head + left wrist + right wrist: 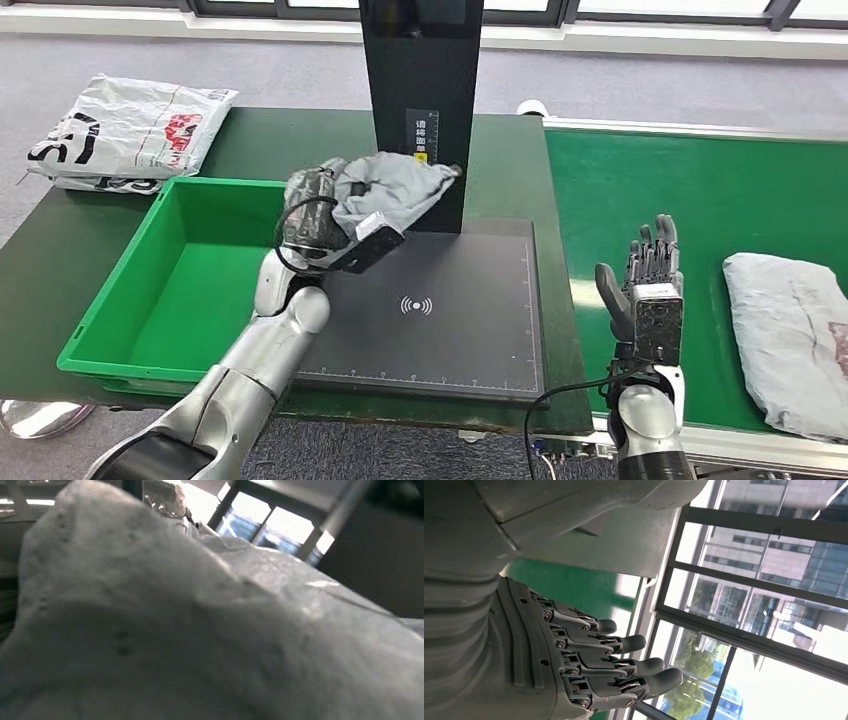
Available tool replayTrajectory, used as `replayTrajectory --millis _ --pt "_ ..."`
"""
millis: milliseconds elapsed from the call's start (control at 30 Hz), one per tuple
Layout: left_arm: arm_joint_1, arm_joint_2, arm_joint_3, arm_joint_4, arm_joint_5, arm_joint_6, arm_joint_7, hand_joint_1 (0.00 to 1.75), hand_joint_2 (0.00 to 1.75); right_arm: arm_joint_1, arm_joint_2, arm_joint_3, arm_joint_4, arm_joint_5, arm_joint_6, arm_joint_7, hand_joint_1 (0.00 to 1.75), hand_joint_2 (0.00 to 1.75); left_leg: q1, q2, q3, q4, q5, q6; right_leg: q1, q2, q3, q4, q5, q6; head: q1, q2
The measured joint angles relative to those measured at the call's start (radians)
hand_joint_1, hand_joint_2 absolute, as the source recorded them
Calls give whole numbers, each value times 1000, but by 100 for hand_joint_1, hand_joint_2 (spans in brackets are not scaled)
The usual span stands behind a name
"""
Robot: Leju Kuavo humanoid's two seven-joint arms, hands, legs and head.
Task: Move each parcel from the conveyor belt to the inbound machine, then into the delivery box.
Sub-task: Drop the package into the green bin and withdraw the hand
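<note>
Left hand (pixel 312 222) grips a grey parcel (pixel 395 185) over the inbound machine (pixel 440 310); its label is too small to read. Right hand (pixel 645 290) spread, holding nothing.

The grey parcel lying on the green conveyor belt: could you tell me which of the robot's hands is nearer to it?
Right. The right hand is open beside the belt parcel; the left hand holds another parcel over the scanner.

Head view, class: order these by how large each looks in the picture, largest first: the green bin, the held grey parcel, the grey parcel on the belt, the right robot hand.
1. Green bin.
2. Grey parcel on the belt, cut off by the picture's edge.
3. Held grey parcel, raised nearer the camera, so ranks 2 and 3 are unsure.
4. Right robot hand.
</note>
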Motion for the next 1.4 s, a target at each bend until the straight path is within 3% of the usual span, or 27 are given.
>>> replayTrajectory --millis 200,300,467,733,867,933,1033,1067,1200,1400 --pt "25 6 96 -100 -47 1 1 175 175 0 7 0 -4 2 -3 0 0 175 0 0 0 0 0 0 0 0 0 0 0 0 0 0" --pt "47 -5 174 -171 -229 1 27 175 175 3 11 -1 -5 4 -13 1 0 175 0 0 0 0 0 0 0 0 0 0 0 0 0 0" --pt "93 -2 283 -278 -580 1 251 175 175 21 12 -4 -13 7 -35 6 0 175 0 1 0 0 0 -1 0 2 -1 0 0 0 0 0" --pt "178 55 308 -388 -603 1 420 175 175 55 11 -10 -22 -1 -47 9 0 175 0 1 0 0 0 -1 0 1 -1 1 -1 -2 0 0" --pt "217 121 299 -381 -606 -3 579 175 175 70 8 -14 -22 -13 -51 5 0 175 0 3 0 0 -1 -1 0 2 -3 1 -1 -2 0 0" --pt "220 158 274 -340 -607 -40 668 175 175 72 6 -15 -22 -16 -51 2 0 175 0 3 0 0 0 -1 0 2 -3 1 -2 -2 0 0" --pt "196 199 219 -221 -607 -205 761 175 175 64 5 -18 -19 -16 -49 -2 0 175 0 2 -1 0 0 -2 0 1 -3 1 -2 -3 0 0" --pt "182 204 206 -171 -607 -259 769 169 175 59 5 -20 -17 -14 -48 -2 0 175 0 2 -1 0 0 -2 0 1 -3 1 -1 -3 0 0" --pt "133 208 193 -1 -606 -318 736 0 175 47 5 -28 -9 -6 -44 -2 0 175 0 3 -1 0 1 -3 0 2 -3 1 1 -5 0 0" --pt "70 202 211 134 -585 -232 613 0 175 30 3 -41 14 -10 -44 -9 0 175 0 3 -2 0 1 -3 0 3 -4 1 1 -5 0 0"
